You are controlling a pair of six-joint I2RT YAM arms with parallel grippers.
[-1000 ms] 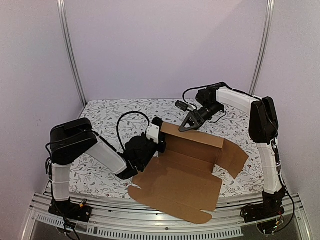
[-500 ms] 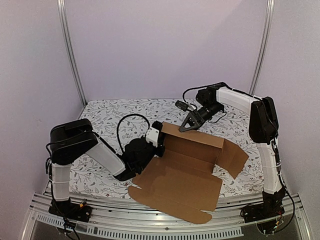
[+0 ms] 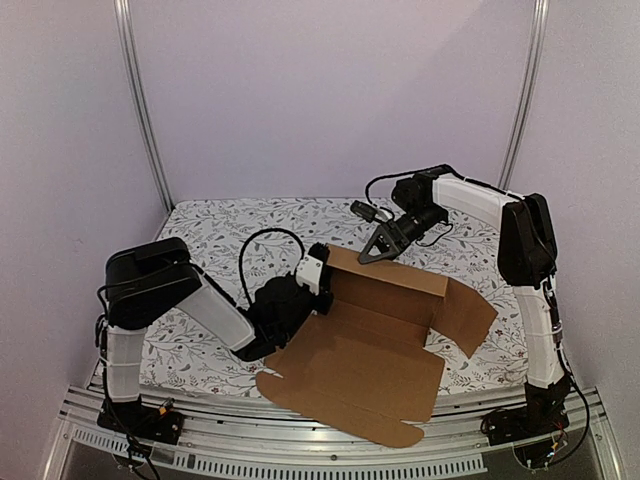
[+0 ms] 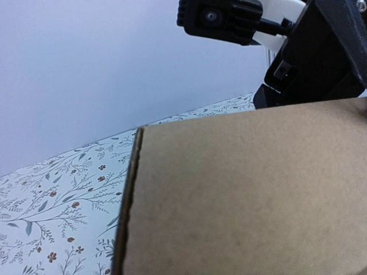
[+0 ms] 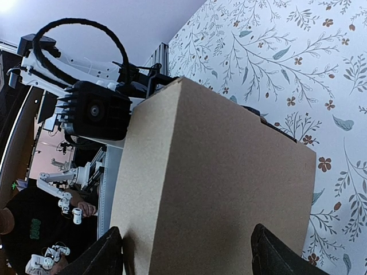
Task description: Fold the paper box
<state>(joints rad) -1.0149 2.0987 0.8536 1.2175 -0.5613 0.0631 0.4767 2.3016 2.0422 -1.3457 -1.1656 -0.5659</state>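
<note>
Raising the rear wall [image 3: 390, 285] squarely is the step we judge to be in hand on the plain brown corrugated cardboard mailer box [image 3: 375, 345]. The box sits at the near middle of the table on the white cloth printed with leafy sprigs [image 3: 220, 235]. Its broad front panel [image 3: 350, 385] lies flat and reaches the silver aluminium rail [image 3: 300, 450] at the near edge.

The right gripper [image 3: 375, 250] sits on the top edge of the upright wall. Its dark fingers [image 5: 106, 255] stand wide apart with the cardboard between them, and we see nothing clamped. The left gripper [image 3: 318, 282] is pressed in at the wall's left corner. Its wrist camera shows cardboard, the cloth and the other arm, and none of its own fingers, so we cannot tell whether it is apart or together.

To do this well, we would keep the right tool steadying the top edge so the wall stays upright. The left one should work the corner tab along its crease rather than across it, since corrugated board will buckle if forced off the score.

The right side flap [image 3: 465, 315] splays outward, not yet folded in. The looping black cable [image 3: 262, 240] on the left arm hangs near the corner and could snag there. The two tools are also close together along one edge
</note>
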